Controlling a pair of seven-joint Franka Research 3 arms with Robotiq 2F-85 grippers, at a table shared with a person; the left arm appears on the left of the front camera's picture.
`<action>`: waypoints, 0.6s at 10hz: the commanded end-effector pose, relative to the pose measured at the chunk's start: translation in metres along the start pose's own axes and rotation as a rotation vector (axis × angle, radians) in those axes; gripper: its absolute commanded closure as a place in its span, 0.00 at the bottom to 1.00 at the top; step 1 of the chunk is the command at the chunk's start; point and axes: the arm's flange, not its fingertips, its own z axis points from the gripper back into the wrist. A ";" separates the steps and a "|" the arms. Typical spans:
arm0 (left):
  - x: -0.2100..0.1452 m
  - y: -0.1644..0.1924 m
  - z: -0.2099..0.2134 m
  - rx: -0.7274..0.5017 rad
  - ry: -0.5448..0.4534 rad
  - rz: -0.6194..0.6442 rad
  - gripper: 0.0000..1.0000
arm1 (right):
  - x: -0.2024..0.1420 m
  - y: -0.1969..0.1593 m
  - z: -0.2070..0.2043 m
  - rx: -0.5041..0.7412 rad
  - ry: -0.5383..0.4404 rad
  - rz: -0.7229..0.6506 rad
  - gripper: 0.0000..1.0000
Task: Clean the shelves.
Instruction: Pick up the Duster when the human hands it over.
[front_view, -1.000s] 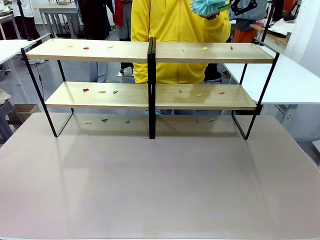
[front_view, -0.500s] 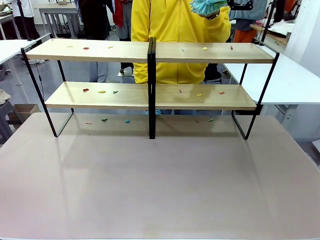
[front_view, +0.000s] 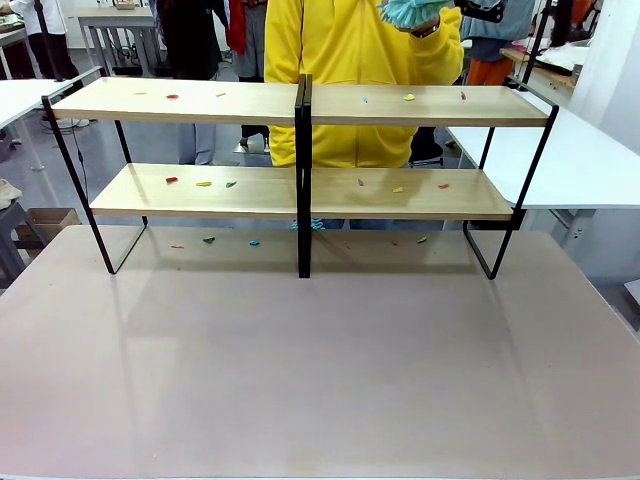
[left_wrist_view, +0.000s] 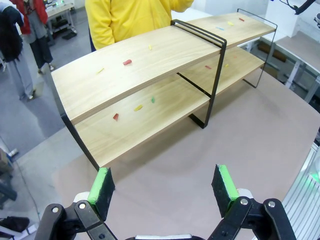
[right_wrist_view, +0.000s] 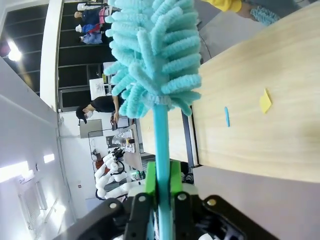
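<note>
Right gripper (right_wrist_view: 161, 180) higher; up close, tight around teal duster (right_wrist_view: 155, 55) handle

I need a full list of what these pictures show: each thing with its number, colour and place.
table: one, pinkish grey, in front of the robot
shelves: one, light-wood boards on black frame, at the table's far side
scraps on top board: six; red, yellow, blue; three per bay
scraps on lower board: six; red, yellow, green; three per bay
scraps under the shelves: at least four; red, green, blue; on the table
dusters: two, turquoise; one in the right claw, one in the person's hand
white tables: two, one at each side
person: one, yellow top, behind the shelves
left claw: one, black with green pads, open
right claw: one, black with green pads, shut on the duster
</note>
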 end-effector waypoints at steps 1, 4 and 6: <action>0.000 0.001 0.000 -0.002 -0.001 -0.006 0.00 | -0.007 0.006 0.008 -0.018 0.005 -0.001 1.00; 0.000 0.001 0.000 -0.002 -0.001 -0.006 0.00 | -0.071 0.011 0.093 -0.103 0.293 0.239 1.00; 0.000 0.001 0.000 -0.002 -0.001 -0.006 0.00 | -0.139 -0.017 0.217 -0.218 0.409 0.623 1.00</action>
